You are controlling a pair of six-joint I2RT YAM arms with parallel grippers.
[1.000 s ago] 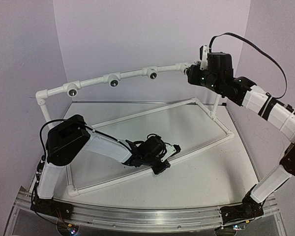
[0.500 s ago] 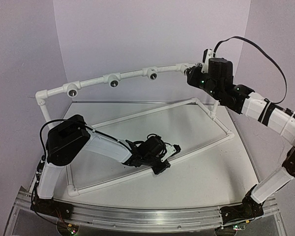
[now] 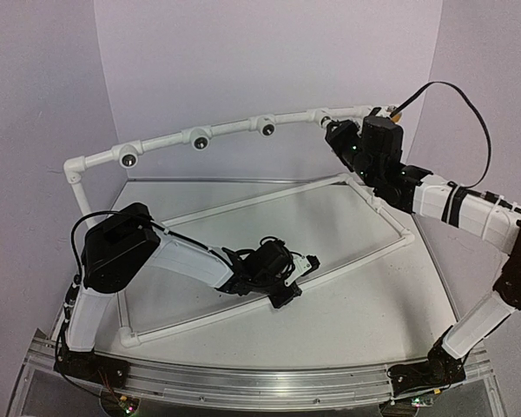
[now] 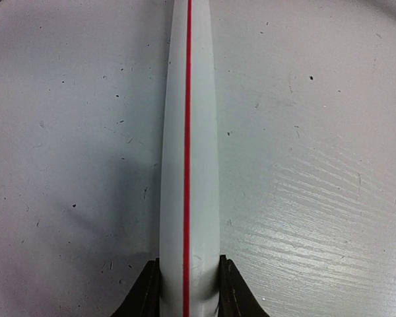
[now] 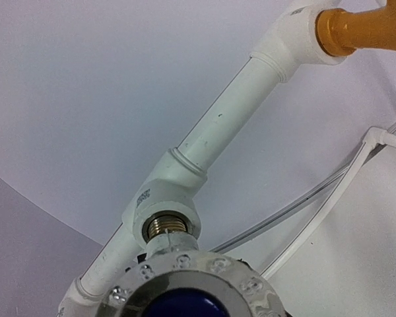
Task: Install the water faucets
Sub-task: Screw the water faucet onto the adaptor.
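**Item 1, right pincer**: up at the top rail of the white pipe frame. Its fingers were hidden in its own view, so how wide it stood could not be told. Directly ahead of it sat the white faucet (round studded rim, blue centre), its end at the mouth of a brass-threaded tee socket. Whether it was gripped could not be told.

**Item 2, yellow-orange faucet**: beyond that pincer, further up the rail, seated in the next tee socket.

**Item 3, left pincer**: low over the table, closed narrow on a red-striped pipe, one finger touching each side.
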